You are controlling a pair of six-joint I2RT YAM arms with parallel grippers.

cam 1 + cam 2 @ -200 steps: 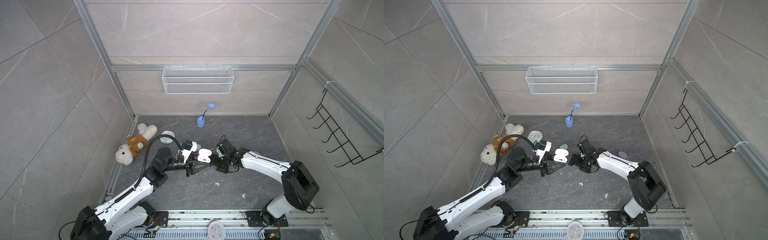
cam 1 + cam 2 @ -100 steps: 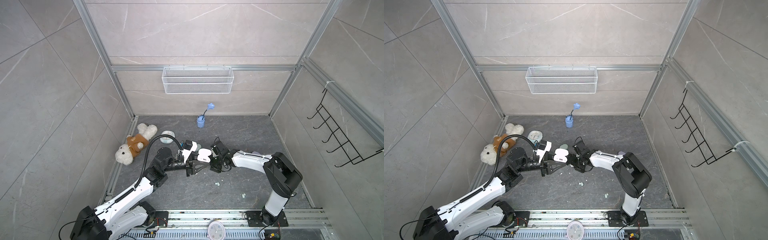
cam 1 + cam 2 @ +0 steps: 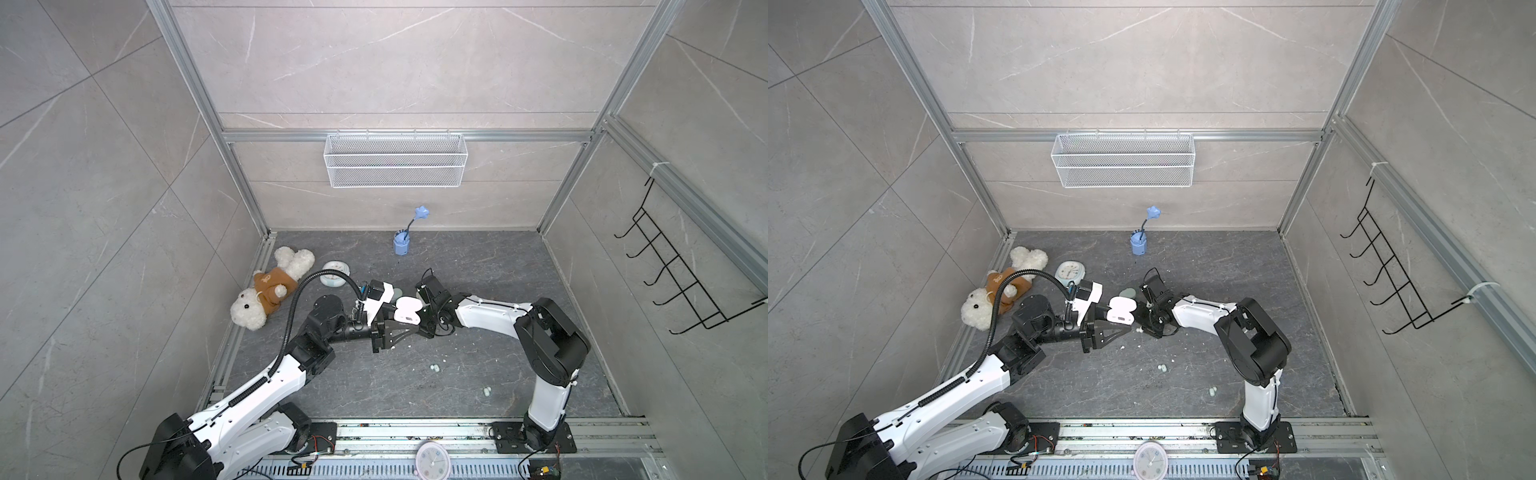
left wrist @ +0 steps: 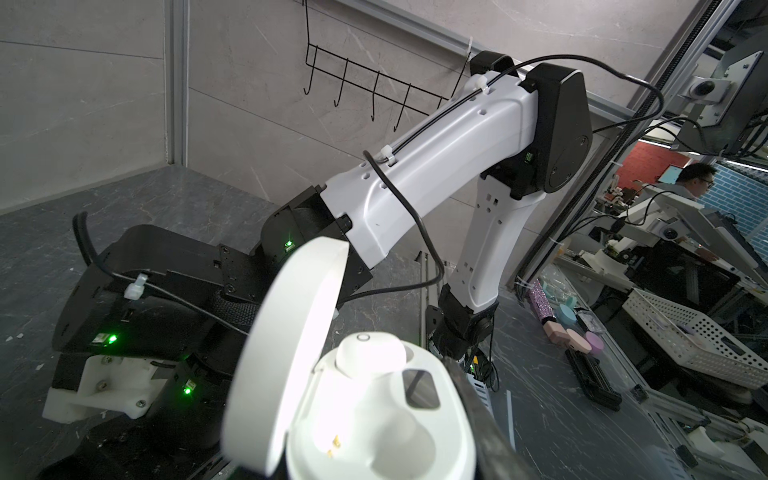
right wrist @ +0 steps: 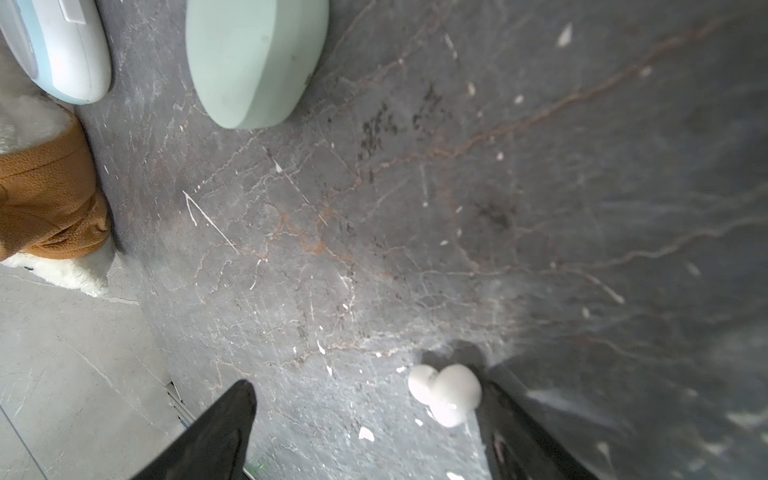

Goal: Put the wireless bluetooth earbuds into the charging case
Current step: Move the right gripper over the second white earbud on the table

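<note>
My left gripper (image 3: 397, 328) (image 4: 374, 453) is shut on the white charging case (image 3: 406, 309) (image 3: 1121, 312) (image 4: 374, 419) and holds it above the floor with the lid open. One white earbud (image 4: 370, 353) sits in a slot and the slot beside it is empty. My right gripper (image 3: 1148, 328) (image 5: 365, 419) is open and low over the floor next to the case. A second white earbud (image 5: 446, 392) (image 3: 1138, 329) lies on the floor against the inner side of one finger (image 5: 519, 432). Two mint earbuds (image 3: 434, 367) (image 3: 486, 390) lie nearer the front.
A shut mint case (image 5: 253, 58) (image 3: 1127, 293) lies just behind the grippers. A teddy bear (image 3: 270, 293) and a small clock (image 3: 333, 274) are at the left. A blue cup with a flower (image 3: 401, 243) stands at the back. A wire basket (image 3: 392, 160) and hook rack (image 3: 681, 274) hang on the walls.
My right arm has folded its elbow in, and its gripper has shifted left toward the held case. The left arm and case have stayed put.
</note>
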